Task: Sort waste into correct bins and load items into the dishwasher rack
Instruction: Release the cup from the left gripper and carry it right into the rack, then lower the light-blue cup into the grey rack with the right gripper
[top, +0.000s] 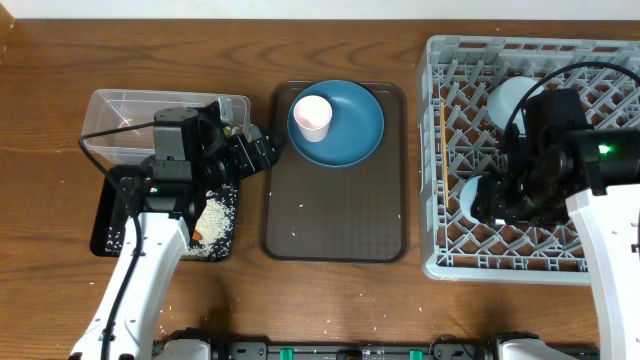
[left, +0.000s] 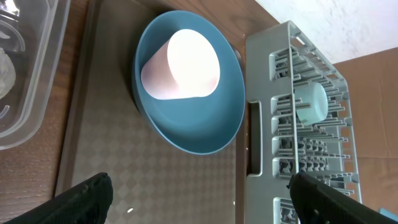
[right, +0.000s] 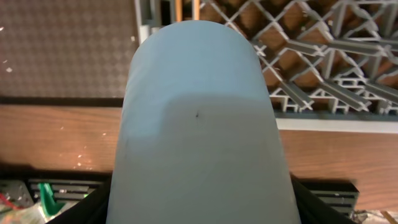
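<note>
Right jaws grip the pale cup (right: 199, 124) between them.

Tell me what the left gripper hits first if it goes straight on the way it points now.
Probably the large round blue plate holding the small pink cup, on the dark brown serving tray; the open left gripper aims there, though depth is unclear.

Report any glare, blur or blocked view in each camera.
Overhead: evenly lit and sharp. Left wrist: the pink cup is blown out white inside, while the plate reads clearly. Right wrist: the blue cup fills the frame, soft and featureless, and hides part of the rack.
</note>
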